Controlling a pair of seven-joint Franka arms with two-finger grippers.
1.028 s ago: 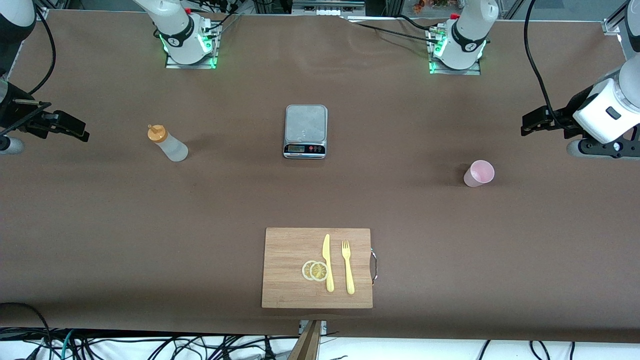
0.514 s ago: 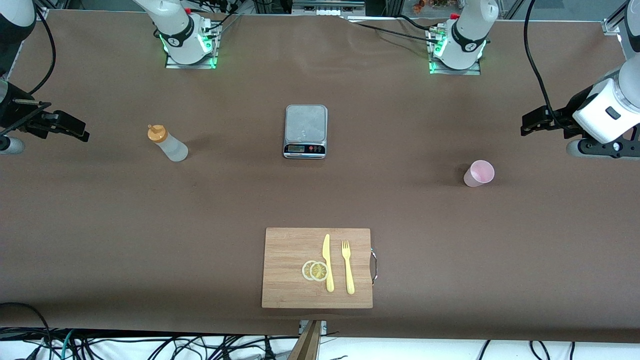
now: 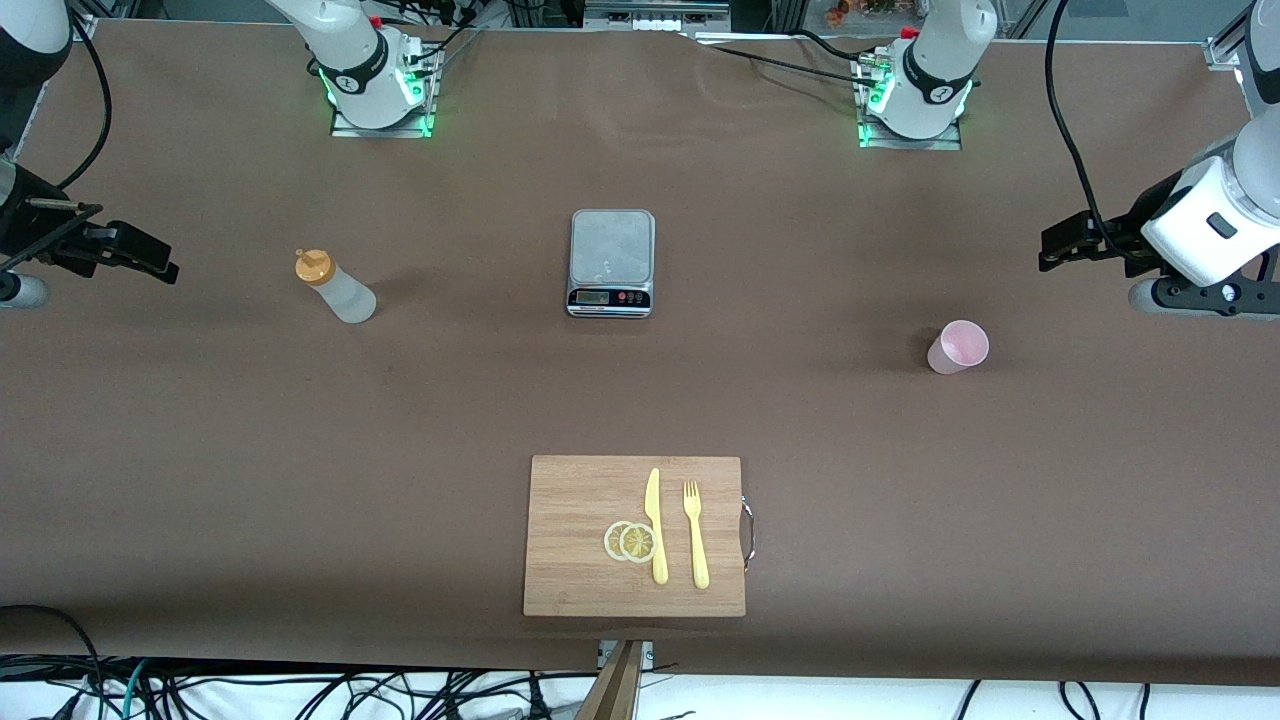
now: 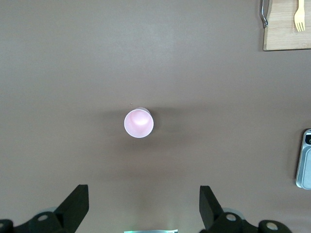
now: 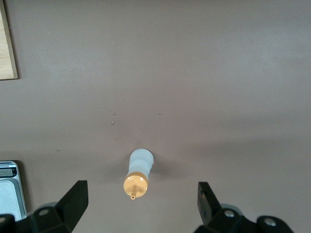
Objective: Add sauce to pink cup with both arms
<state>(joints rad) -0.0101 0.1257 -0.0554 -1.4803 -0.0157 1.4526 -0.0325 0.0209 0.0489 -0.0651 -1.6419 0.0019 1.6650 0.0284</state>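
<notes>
The sauce bottle (image 3: 335, 287), whitish with an orange nozzle cap, stands on the table toward the right arm's end. It also shows in the right wrist view (image 5: 139, 170). My right gripper (image 3: 160, 265) hangs open and empty over the table edge at that end, apart from the bottle; its own view (image 5: 141, 208) shows the jaws wide. The pink cup (image 3: 958, 347) stands upright and empty toward the left arm's end, and shows in the left wrist view (image 4: 139, 123). My left gripper (image 3: 1048, 250) is open and empty (image 4: 143, 208), high over the table and apart from the cup.
A silver kitchen scale (image 3: 611, 262) sits mid-table between bottle and cup. A wooden cutting board (image 3: 570, 500) lies nearer the front camera and carries a yellow knife (image 3: 655, 525), a yellow fork (image 3: 696, 535) and two lemon slices (image 3: 630, 541). Brown table (image 3: 900, 500) lies around them.
My left arm's wrist has shifted very slightly. The bottle, the cup and the right arm have not moved.
</notes>
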